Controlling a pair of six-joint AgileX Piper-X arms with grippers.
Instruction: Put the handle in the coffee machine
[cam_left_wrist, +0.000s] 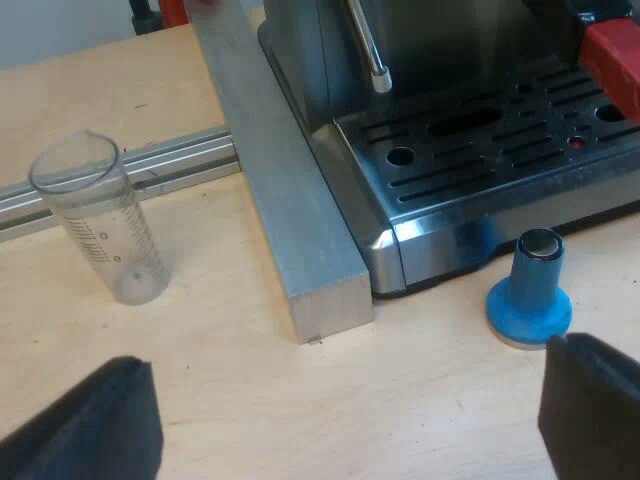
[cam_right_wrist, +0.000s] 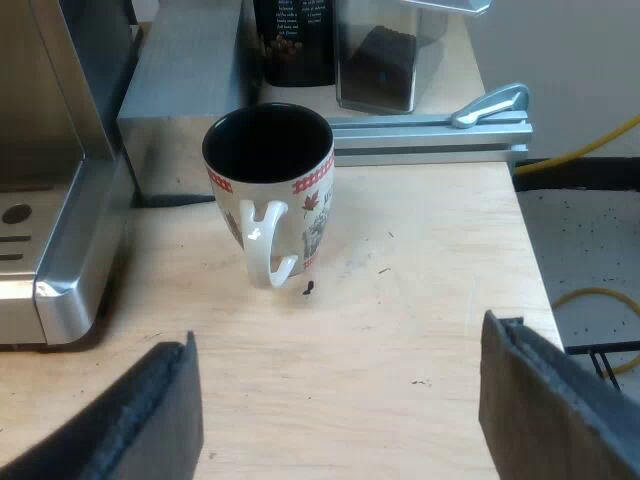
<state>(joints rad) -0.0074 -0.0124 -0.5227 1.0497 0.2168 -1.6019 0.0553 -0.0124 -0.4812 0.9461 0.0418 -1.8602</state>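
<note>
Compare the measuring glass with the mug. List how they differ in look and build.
The measuring glass is clear; the mug is opaque white with a dark inside. The measuring glass carries printed scale marks, the mug a red band and pictures. The measuring glass has no handle; the mug has a white one. Both stand upright, mouth up, on the wooden table.

One machine, one measuring glass, one blue tamper, one mug, one red handle end.

Red handle end partly off-frame
</note>
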